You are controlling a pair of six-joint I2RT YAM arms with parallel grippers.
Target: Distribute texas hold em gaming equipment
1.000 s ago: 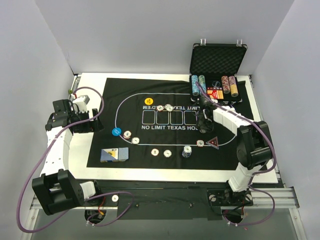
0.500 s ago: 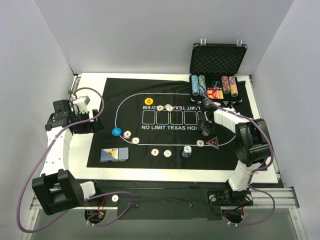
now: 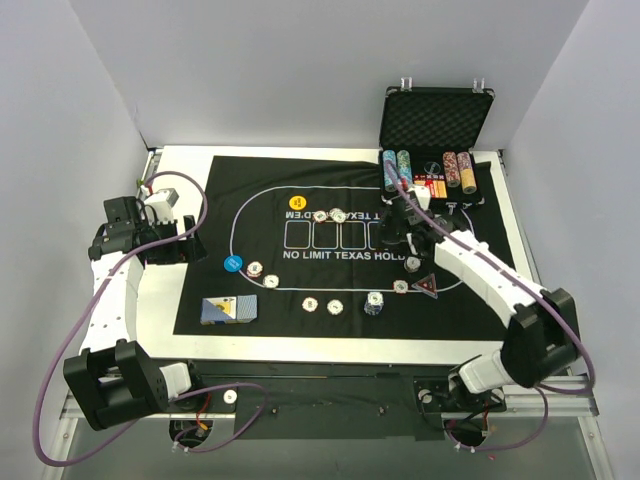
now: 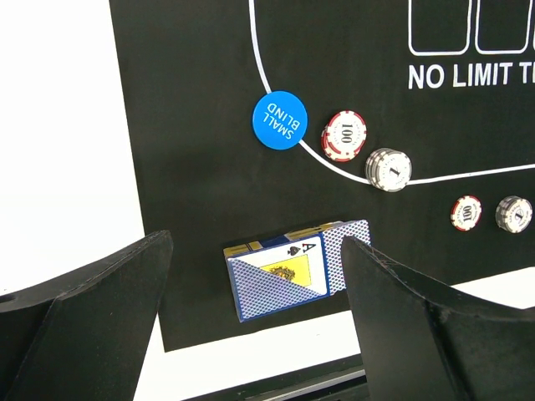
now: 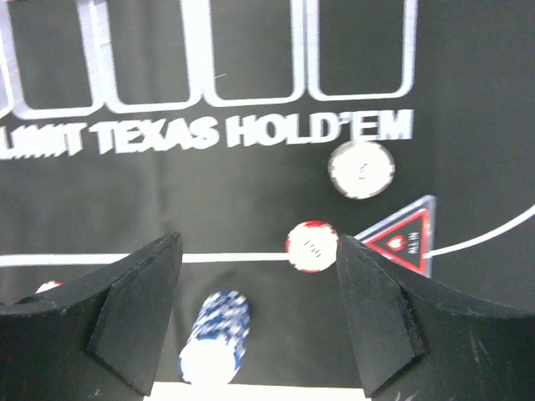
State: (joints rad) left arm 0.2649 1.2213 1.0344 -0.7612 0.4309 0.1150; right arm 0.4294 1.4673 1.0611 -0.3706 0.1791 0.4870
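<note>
1. Counting from the overhead view, eight low poker chips [image 3: 311,304] lie on the black felt mat [image 3: 215,200] in four pairs. One pair sits at the far side by the printed lettering, one near the left curve of the white line, one at the near middle and one at the right.
2. One taller blue chip stack [image 3: 374,302] stands alone at the near edge of the printed oval, between the near-middle pair and the right pair.
3. Two button discs are out: a yellow disc [image 3: 297,203] at the far left of the oval, and a blue SMALL BLIND disc [image 4: 280,120] on the left curve, just beside a red 100 chip [image 4: 345,135].
4. Two card decks lie flat at the mat's near left corner, with an ace of spades face showing on top.
5. One ALL IN triangle [image 5: 405,242] rests on the line at the right, just beside a red chip [image 5: 312,246]. A white chip [image 5: 360,169] lies a little farther in.
6. Four chip columns [image 3: 459,170] stand in the open case [image 3: 435,118] at the far right, two bluish and two brownish.
7. The left gripper [image 4: 255,246] is spread wide and empty above the mat's left edge, with the decks showing between its fingers.
8. The right gripper [image 5: 259,242] has its fingers apart and holds nothing, above the mat's right part near the "HOLD'EM" print.
</note>
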